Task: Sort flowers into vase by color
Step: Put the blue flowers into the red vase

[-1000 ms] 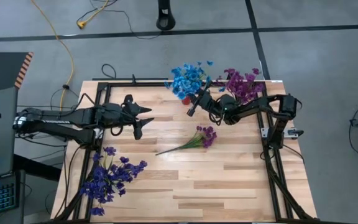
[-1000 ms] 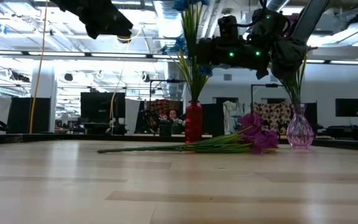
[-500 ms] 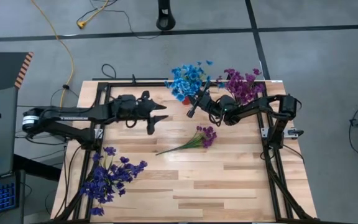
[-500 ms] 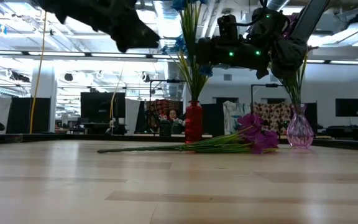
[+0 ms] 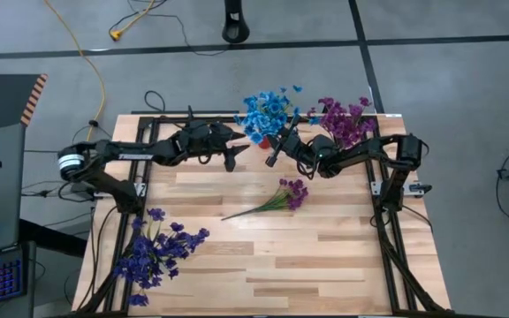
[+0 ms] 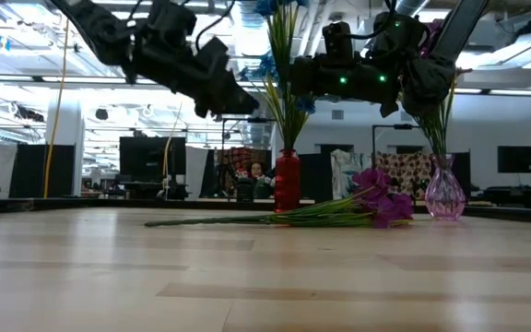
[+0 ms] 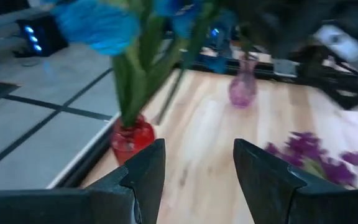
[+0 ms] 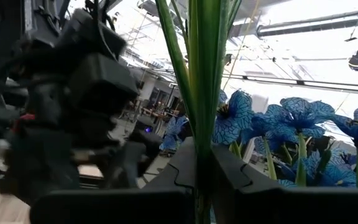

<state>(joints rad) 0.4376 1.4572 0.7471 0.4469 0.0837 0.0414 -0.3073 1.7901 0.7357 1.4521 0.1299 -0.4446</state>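
High view, from above: the right gripper (image 5: 278, 147), at about one o'clock on the table (image 5: 325, 265), is clenched on the stems of the blue flowers (image 5: 263, 111) standing at twelve o'clock. The left gripper (image 5: 234, 155), fingers spread and holding nothing, hangs just beside that same bunch on its nine o'clock side. The two grippers are close together, so a sideways move by either could likely knock the other or tip the vase. Magenta flowers (image 5: 343, 120) stand at one o'clock. A loose magenta bunch (image 5: 277, 200) lies near the centre, and dark violet flowers (image 5: 155, 252) stand at seven o'clock.

Low view, from table height: a red vase (image 6: 287, 181) holds the blue flowers' green stems, and a clear pink vase (image 6: 444, 193) at three o'clock holds the magenta stems. The loose magenta bunch lies flat between them, apparently touching neither. Both vases look narrow and top-heavy; a pull on the gripped stems could topple the red one.

Left wrist view: the open fingers (image 7: 143, 174) point toward the red vase, with the pink vase farther off.

Right wrist view: the fingers (image 8: 235, 186) pinch green stems (image 8: 202, 81), with blue blossoms behind. Squeezed stems may drag others out of the vase.
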